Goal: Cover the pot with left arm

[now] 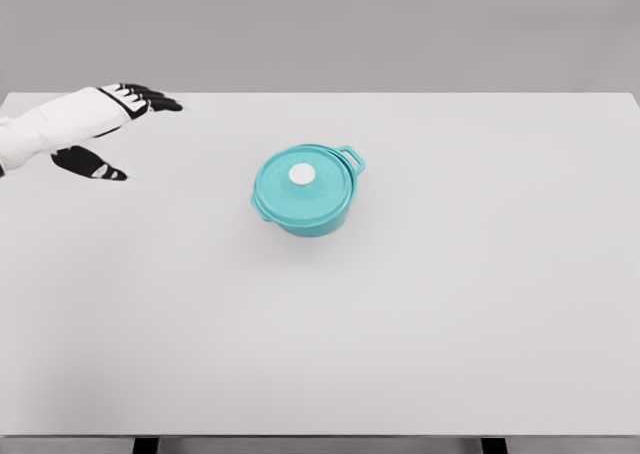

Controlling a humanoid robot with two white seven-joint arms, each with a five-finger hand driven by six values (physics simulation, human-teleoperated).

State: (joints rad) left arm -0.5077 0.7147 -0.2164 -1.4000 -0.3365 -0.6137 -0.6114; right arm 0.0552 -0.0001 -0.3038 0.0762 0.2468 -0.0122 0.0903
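Observation:
A teal pot point(306, 202) with two side handles stands near the middle of the white table point(430, 314). Its teal lid point(302, 179), with a white round knob point(301, 175), lies on top of the pot and covers it. My left hand point(125, 124) hovers over the table's far left part, well away from the pot. Its black fingers point(150, 98) are stretched out and the thumb point(95, 164) hangs apart below them. The hand holds nothing. No right arm shows in the head view.
The table's far edge runs along the top of the picture below a grey wall point(320, 24). Its near edge lies at the bottom, with two dark table legs point(146, 445) showing under it.

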